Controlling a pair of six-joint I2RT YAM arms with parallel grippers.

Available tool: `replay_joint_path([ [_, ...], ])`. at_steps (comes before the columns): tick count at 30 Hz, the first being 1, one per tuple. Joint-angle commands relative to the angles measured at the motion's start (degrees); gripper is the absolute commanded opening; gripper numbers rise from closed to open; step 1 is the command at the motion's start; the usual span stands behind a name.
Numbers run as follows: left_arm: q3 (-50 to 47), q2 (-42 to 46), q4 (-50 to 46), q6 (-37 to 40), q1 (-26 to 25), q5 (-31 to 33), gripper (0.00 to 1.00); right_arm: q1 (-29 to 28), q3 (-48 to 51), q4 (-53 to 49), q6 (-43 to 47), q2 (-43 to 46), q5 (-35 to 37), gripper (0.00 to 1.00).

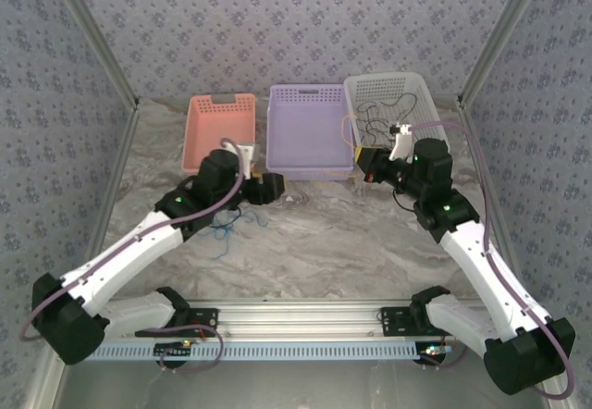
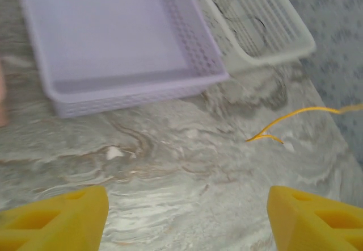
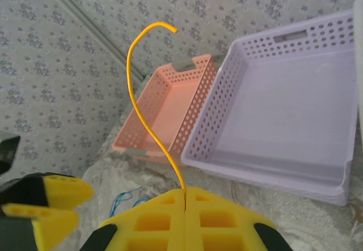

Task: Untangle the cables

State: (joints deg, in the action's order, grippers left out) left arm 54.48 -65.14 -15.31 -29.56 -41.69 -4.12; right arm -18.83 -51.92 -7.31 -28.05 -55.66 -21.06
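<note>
**Right wrist view.** Right claw (image 3: 185,199) pressed together on the yellow cable (image 3: 138,86). Free length arching up from the pads and curling over at the tip, with the pink basket (image 3: 161,112) behind.

**Left wrist view.** Left claw (image 2: 187,228) spread wide apart, holding nothing, well above the tabletop (image 2: 170,166) in front of the purple basket (image 2: 142,92). Thin end of the yellow cable off to the right, near the white basket (image 2: 283,51); lying on the marble or hanging just above it, cannot tell.

**Top view.** Blue cable (image 1: 227,229) in a loose heap on the tabletop, just beside the left arm. Black cable (image 1: 388,117) sprawled inside the white basket.

**Handling, as a judgement.**
- Very light and thin.
- Limp over long runs, yet springy enough over a short run to hold an arc, as with the yellow strand.
- Probably slippery between smooth pads, so best pinched squarely across the strand.
- Hardly fragile, but apt to snag on basket holes and to drag neighbouring loops along.

**Where to take hold.** Near a free end, or on a single strand clear of any crossing, never in the middle of a heap. For the blue cable, an outlying loop at the heap's edge. Any crossing between blue and yellow too fine to make out.
</note>
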Motion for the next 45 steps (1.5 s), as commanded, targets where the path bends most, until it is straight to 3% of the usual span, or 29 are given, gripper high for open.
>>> replay_joint_path([
  [1,0.5,-2.7,7.4,7.5,-3.2,-1.2,0.76,0.7,-3.1,-2.5,-1.9,-1.1,-4.9,0.0],
  [11,3.9,-14.2,12.7,10.6,-7.9,-0.2,0.78,1.2,-4.0,-5.3,-7.4,-1.1,-5.7,0.0],
  [20,-1.0,-17.6,25.8,1.3,-9.4,10.5,0.79,1.2,-1.7,-3.8,-16.7,0.1,-3.9,0.0],
  [33,-1.2,-24.2,38.1,-14.1,-9.2,7.0,0.71,1.1,5.7,3.3,-31.2,5.0,0.9,0.0],
  [38,-1.4,-25.9,40.0,-16.2,-9.2,5.9,0.6,1.2,6.0,2.5,-32.2,6.6,2.3,0.0],
  [45,-1.8,-26.9,42.0,-16.7,-9.4,5.0,0.58,1.3,6.8,4.4,-34.6,6.8,2.2,0.0],
])
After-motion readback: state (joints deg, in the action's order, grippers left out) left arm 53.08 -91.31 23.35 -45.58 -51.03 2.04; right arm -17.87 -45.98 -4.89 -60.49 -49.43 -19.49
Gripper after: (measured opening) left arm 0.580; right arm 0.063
